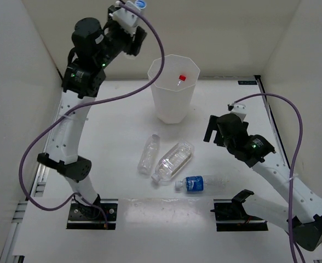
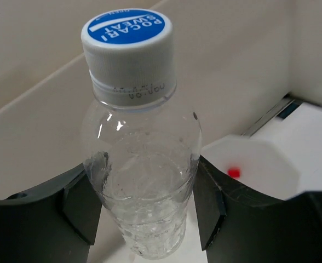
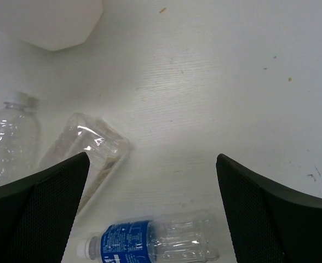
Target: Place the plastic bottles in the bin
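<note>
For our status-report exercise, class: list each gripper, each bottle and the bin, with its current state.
left gripper, shut on the blue-capped bottle
blue-capped bottle, capped, held off the table
right gripper, open, empty
bin, upright, open-topped
red-capped bottle, inside the bin
slim bottle, lying on the table
ribbed bottle, lying on the table
blue-labelled bottle, lying on the table, capped
</note>
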Motion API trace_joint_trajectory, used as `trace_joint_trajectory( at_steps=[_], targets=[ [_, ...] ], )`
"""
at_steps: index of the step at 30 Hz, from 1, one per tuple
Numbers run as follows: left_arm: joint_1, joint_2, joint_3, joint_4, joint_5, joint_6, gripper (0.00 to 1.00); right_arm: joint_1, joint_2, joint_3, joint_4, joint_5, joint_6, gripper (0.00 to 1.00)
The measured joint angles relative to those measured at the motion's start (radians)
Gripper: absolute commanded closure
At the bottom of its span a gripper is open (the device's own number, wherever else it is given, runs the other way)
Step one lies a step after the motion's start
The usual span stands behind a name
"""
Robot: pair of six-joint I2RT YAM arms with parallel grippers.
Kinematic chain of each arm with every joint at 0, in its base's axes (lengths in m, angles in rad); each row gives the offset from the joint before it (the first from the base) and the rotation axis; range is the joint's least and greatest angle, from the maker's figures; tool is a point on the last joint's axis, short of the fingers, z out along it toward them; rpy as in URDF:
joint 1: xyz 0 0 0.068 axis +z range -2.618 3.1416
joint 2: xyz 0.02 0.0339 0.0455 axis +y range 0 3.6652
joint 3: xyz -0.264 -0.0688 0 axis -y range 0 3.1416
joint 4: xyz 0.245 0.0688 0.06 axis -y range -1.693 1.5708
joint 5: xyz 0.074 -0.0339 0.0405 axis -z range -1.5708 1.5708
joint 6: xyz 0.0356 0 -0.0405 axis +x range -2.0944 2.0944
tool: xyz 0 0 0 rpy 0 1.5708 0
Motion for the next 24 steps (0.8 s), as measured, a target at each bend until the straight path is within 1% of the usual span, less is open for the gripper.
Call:
trace_joint_trajectory(
  at_steps=[3, 5, 9, 13, 15, 16, 17, 18, 19, 22, 24],
  targets=[
    [-0.080, 0.115, 0.122, 0.071, 0.045, -0.043, 0.90, -0.004, 0.000, -0.020, -0.006, 0.011, 0.055, 0.00],
    [-0.116, 0.195, 0.163, 0.107, 0.053, -0.067, 0.90, -0.004, 0.000, -0.027, -0.009, 0.011, 0.088, 0.00],
    [-0.170, 0.327, 0.156, 0.139, 0.042, -0.100, 0.90, -0.004, -0.011, -0.055, -0.018, 0.016, 0.144, 0.00],
    [-0.195, 0.396, 0.090, 0.139, 0.021, -0.124, 0.80, -0.004, -0.051, -0.082, -0.060, 0.016, 0.194, 0.00],
    [-0.197, 0.402, 0.049, 0.136, 0.012, -0.134, 0.61, -0.004, -0.074, -0.086, -0.073, 0.019, 0.219, 0.00],
    [-0.197, 0.402, 0.035, 0.132, 0.008, -0.138, 0.50, -0.004, -0.085, -0.086, -0.082, 0.020, 0.235, 0.00],
    [-0.197, 0.402, 0.026, 0.133, 0.006, -0.143, 0.36, -0.004, -0.093, -0.087, -0.089, 0.022, 0.250, 0.00],
    [-0.196, 0.399, 0.018, 0.135, 0.002, -0.148, 0.11, -0.004, -0.101, -0.087, -0.098, 0.024, 0.265, 0.00],
    [-0.196, 0.395, 0.008, 0.138, 0.000, -0.150, 0.00, -0.004, -0.106, -0.087, -0.109, 0.027, 0.286, 0.00],
    [-0.194, 0.376, -0.027, 0.147, -0.012, -0.162, 0.00, -0.004, -0.103, -0.087, -0.161, 0.035, 0.365, 0.00],
    [-0.196, 0.362, -0.047, 0.149, -0.024, -0.161, 0.00, -0.004, -0.084, -0.087, -0.231, 0.037, 0.471, 0.00]
  ],
)
